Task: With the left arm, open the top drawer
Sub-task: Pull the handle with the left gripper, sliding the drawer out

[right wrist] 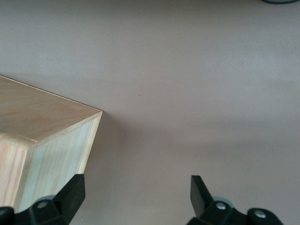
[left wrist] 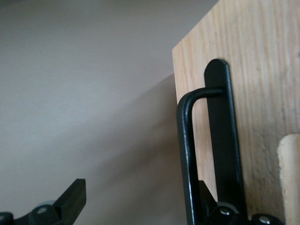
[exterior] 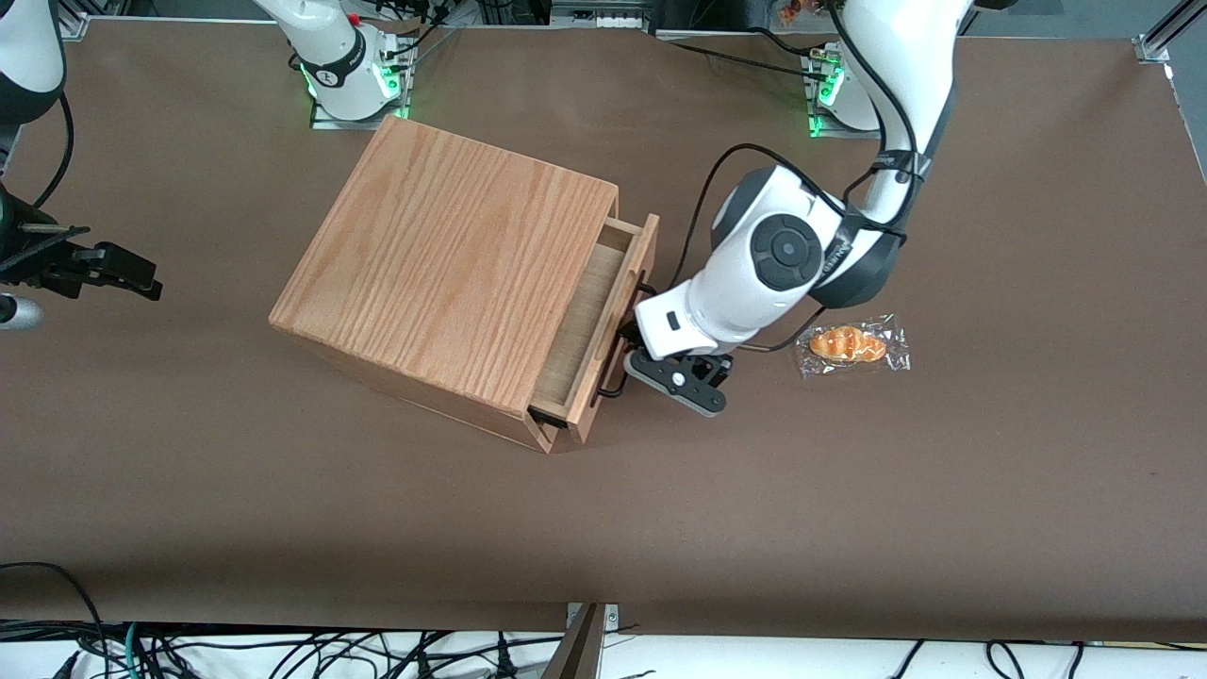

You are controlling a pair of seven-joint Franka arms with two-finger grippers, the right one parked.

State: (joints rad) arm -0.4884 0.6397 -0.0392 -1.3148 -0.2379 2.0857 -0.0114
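Observation:
The oak-grain cabinet (exterior: 453, 264) stands on the brown table. Its top drawer (exterior: 586, 316) is pulled partly out, and pale plywood shows inside. The drawer front (left wrist: 262, 70) carries a long thin black bar handle (left wrist: 185, 154), whose ends show in the front view (exterior: 615, 382). My left arm (exterior: 783, 255) reaches down in front of the drawer. Its gripper (exterior: 630, 339) (left wrist: 140, 187) is open at the handle. One finger (left wrist: 206, 192) sits between the bar and the drawer front; the other finger (left wrist: 72, 199) is well away from the bar over the table.
A clear-wrapped bread roll (exterior: 851, 346) lies on the table (exterior: 849, 519) just past my left arm, toward the working arm's end. The arm bases (exterior: 354, 71) stand at the table's edge farthest from the front camera. A corner of the cabinet (right wrist: 42, 122) shows in the right wrist view.

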